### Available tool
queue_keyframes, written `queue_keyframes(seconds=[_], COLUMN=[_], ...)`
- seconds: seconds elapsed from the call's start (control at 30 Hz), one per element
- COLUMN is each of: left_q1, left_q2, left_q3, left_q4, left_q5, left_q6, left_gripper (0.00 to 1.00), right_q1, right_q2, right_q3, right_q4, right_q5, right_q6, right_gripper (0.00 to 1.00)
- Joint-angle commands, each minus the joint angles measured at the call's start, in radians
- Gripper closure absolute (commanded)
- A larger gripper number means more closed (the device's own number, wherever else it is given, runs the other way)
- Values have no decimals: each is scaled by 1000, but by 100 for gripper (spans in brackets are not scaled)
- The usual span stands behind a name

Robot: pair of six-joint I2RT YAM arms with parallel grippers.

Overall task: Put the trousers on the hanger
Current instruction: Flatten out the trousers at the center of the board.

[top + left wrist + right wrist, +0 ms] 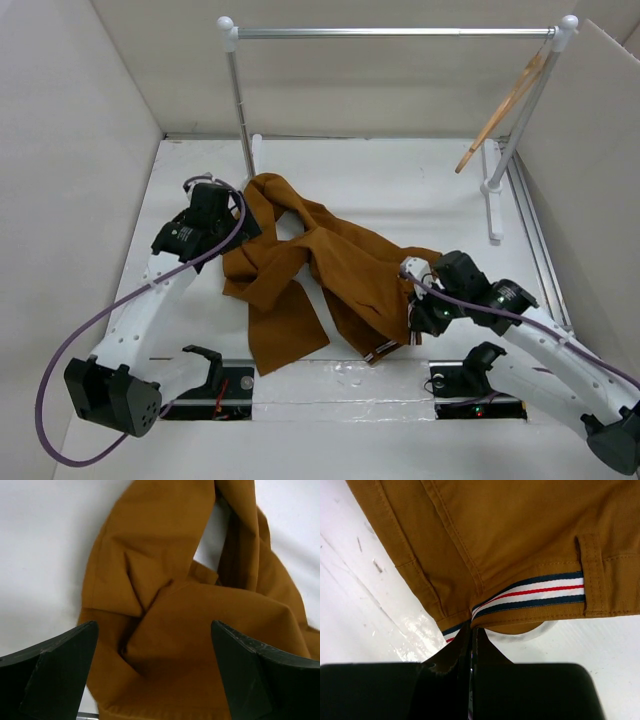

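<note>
On the table (400,180) the trousers (320,270) are spread crumpled, long axis diag.: folded legs at far-left, waistband at near-right. The waistband trim (535,587) is pinched at its edge by the right gripper (471,640), fingers pressed together on the cloth, so that end is held. The left gripper (155,677) is seen spread wide above the bunched legs, nothing gripped. Cloth lies below & btwn its fingers; contact can't be told.

The hanger (500,105) is hung tilted at the right end of the rail (390,32), by the right post, well apart from the cloth & beyond it to the far-right.

Key relation: the hanger is sited far-right of the held waistband, so the right arm is judged nearer. The left arm is placed on the opposite side, w/ the whole garment btwn it & the hanger. The next move is judged to need the legs gathered, since a narrow end must be fed thru the hanger opening & over the crossbar.
</note>
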Motion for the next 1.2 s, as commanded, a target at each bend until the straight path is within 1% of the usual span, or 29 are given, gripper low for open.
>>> queue_keyframes(seconds=[0.0,0.03,0.1,0.17,0.2,0.23,0.27,0.3,0.33,0.4,0.43,0.47,0.57,0.6,0.63,0.67,0.7,0.73,0.8,0.87,0.9,0.93,1.03,1.07,1.1,1.13,1.17], left_q1=[2,2,2,2,2,12,12,12,12,12,12,12,12,12,12,12,12,12,12,12,12,12,12,12,12,12,12], left_q2=[-30,-33,-63,-137,-170,-203,-259,-284,-300,-339,-370,-370,-430,-441,-447,-445,-442,-430,-416,-415,-421,-433,-419,-410,-396,-374,-364], left_q3=[-87,-107,-143,-155,-167,-176,-189,-213,-227,-262,-275,-281,-334,-347,-362,-388,-399,-411,-440,-457,-463,-472,-535,-576,-594,-607,-630], left_q4=[82,77,65,28,11,-13,-23,-30,-39,-49,-91,-92,-130,-129,-116,-71,-70,-26,11,13,28,40,89,114,172,201,224], left_q5=[131,219,263,214,187,123,117,122,154,204,238,239,265,260,249,248,248,246,249,211,190,133,87,93,102,102,104], left_q6=[-31,-39,-79,-148,-183,-223,-260,-336,-373,-450,-491,-492,-570,-590,-641,-684,-685,-735,-781,-836,-849,-854,-851,-846,-826,-826,-826], left_gripper=[7,5,5,5,5,1,1,1,1,1,1,1,1,1,1,1,1,1,1,1,1,1,1,1,6,16,29], right_q1=[22,22,22,22,22,9,9,-13,-14,-52,-75,-75,-119,-129,-138,-138,-138,-138,-149,-170,-170,-170,-179,-188,-189,-189,-199], right_q2=[-12,-9,4,24,35,58,67,75,87,95,98,98,104,103,103,97,92,89,83,83,90,95,115,120,121,127,132], right_q3=[25,61,105,178,202,225,243,272,285,306,320,320,349,358,362,360,360,358,358,372,378,383,398,404,409,414,415], right_q4=[23,29,52,47,35,26,18,17,12,7,7,7,9,9,16,23,23,17,6,-8,-11,-14,-16,-16,-16,-17,-17], right_q5=[-53,-45,5,55,108,124,134,138,136,132,130,128,107,98,92,76,75,75,66,55,50,43,26,26,26,26,23], right_q6=[-3,2,16,10,2,-4,-28,-39,-62,-84,-111,-111,-142,-151,-163,-171,-171,-179,-193,-214,-220,-234,-251,-254,-259,-263,-268], right_gripper=[100,100,100,100,100,100,100,100,100,100,100,100,100,100,100,100,100,100,100,100,100,100,100,100,100,100,100])
